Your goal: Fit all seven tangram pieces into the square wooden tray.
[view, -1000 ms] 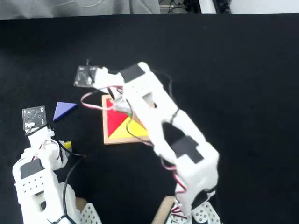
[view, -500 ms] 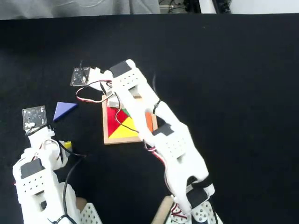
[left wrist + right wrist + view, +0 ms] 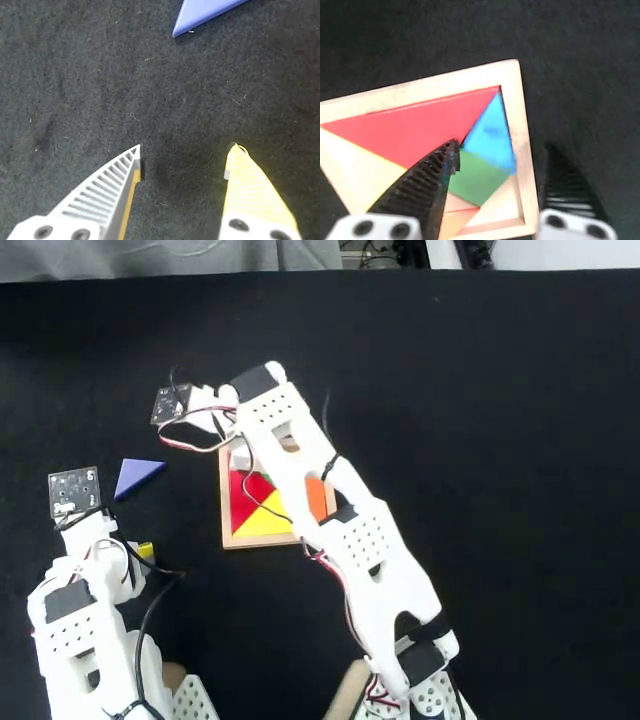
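From my station, the square wooden tray [image 3: 226, 508] lies on the black cloth [image 3: 500, 420] near the middle of the table, and the right arm [image 3: 350, 540] stretches across it from the near edge, covering much of it in the high view. Through the right wrist camera I see the right gripper [image 3: 502, 151] with its claw spread wide: one dark finger [image 3: 427, 182] hangs over the pieces inside the tray, the other stands outside the tray's rim [image 3: 521, 130] over bare cloth, and nothing sits between them. Inside the tray a large red triangle [image 3: 415, 122] runs along one side, with a yellow triangle [image 3: 265, 523] touching it. A light blue triangle [image 3: 492, 132] is tucked into the corner against the red one, a green piece [image 3: 476, 181] sits just beside the blue, and an orange piece [image 3: 318, 498] shows past the arm. A purple-blue triangle [image 3: 137, 476] lies flat on the cloth outside the tray, well apart from it, on the left arm's side. The left arm [image 3: 75, 625] sits at the near left corner; its left gripper [image 3: 186, 149] is also spread wide and holds nothing, hovering over cloth with the purple-blue triangle's tip [image 3: 200, 12] a little way ahead of the fingertips
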You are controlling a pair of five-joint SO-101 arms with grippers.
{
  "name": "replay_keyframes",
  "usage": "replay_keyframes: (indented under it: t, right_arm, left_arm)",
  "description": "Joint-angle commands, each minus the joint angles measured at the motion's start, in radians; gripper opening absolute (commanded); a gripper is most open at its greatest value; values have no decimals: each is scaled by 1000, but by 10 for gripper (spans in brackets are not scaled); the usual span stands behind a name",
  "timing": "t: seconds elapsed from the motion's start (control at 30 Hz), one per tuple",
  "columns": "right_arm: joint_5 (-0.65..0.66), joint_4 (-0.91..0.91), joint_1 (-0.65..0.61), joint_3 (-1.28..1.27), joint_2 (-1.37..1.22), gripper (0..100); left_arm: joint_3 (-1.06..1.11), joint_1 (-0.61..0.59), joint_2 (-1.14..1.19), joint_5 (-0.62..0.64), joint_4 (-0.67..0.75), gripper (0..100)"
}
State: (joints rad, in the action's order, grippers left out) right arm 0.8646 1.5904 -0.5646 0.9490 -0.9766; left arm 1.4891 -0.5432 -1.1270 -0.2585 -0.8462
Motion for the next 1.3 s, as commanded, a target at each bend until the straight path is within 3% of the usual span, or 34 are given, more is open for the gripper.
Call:
replay_keyframes:
  t: [0.0,0.23,0.4,0.5,0.63,1.27]
  right_arm:
    - [11,58,-18,110,12,289]
    - [-14,178,0,375,18,260]
    - [-155,176,72,473,97,6]
    - [-215,176,94,437,170,54]
    - [-229,176,95,303,289,9]
    - [-221,130,87,-742,1283,11]
  left_arm:
    - [-8,8,-11,-8,11,270]
    - [-8,10,-11,-8,11,270]
    - [-8,10,-11,-8,11,270]
    - [-8,10,-11,-8,11,270]
    - [-8,10,-11,-8,11,270]
    - [-8,5,-11,-2,11,270]
